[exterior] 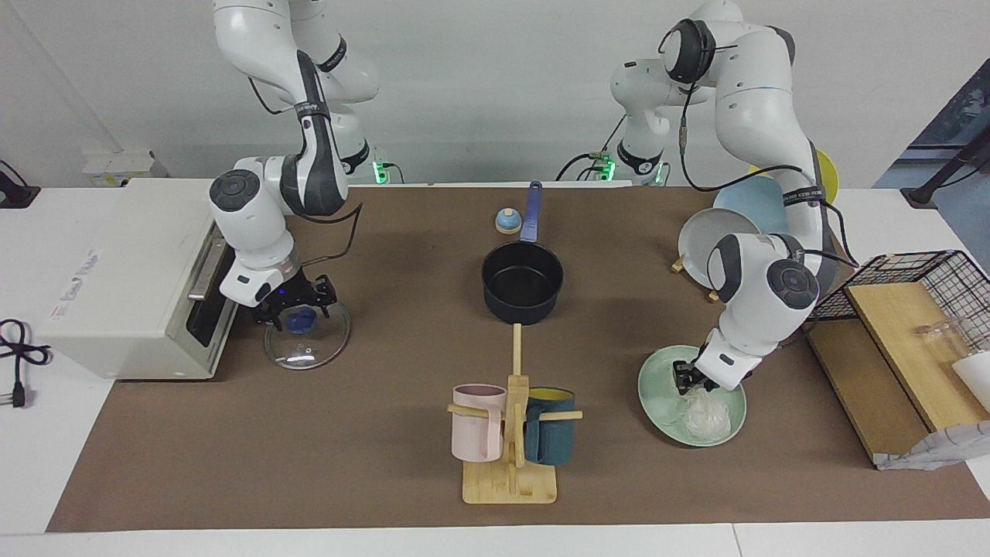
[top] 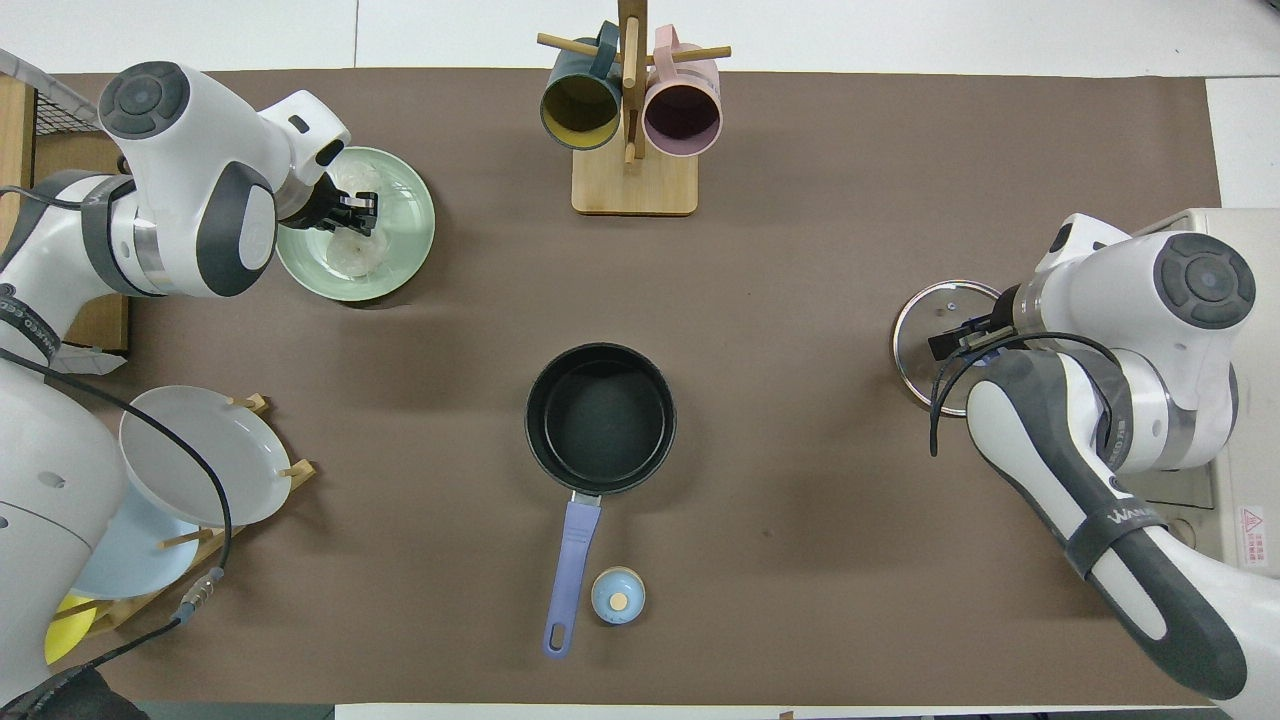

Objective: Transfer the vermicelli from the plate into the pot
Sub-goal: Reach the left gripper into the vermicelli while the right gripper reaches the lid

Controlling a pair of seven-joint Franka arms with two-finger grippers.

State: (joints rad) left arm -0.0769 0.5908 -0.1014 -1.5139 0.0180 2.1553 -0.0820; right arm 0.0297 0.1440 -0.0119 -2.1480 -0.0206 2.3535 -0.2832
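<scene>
The vermicelli (exterior: 705, 416) (top: 355, 255) lies as a translucent whitish clump on the pale mint-green plate (exterior: 657, 373) (top: 412, 215) toward the left arm's end of the table. My left gripper (exterior: 684, 381) (top: 362, 212) is down in the plate, closing on the vermicelli at the clump's edge nearer the robots. The black pot (exterior: 522, 282) (top: 600, 418) with the blue handle stands empty mid-table. My right gripper (exterior: 298, 308) (top: 950, 340) is low over a glass lid (exterior: 309, 348) (top: 925, 310), open, its fingers either side of the lid's blue knob.
A wooden mug rack (exterior: 510, 480) with a pink and a teal mug stands farther from the robots than the pot. A rack of plates (exterior: 715, 240) is near the left arm's base. A toaster oven (exterior: 131, 271) stands beside the lid, and a small blue bell (exterior: 507, 221) beside the pot's handle.
</scene>
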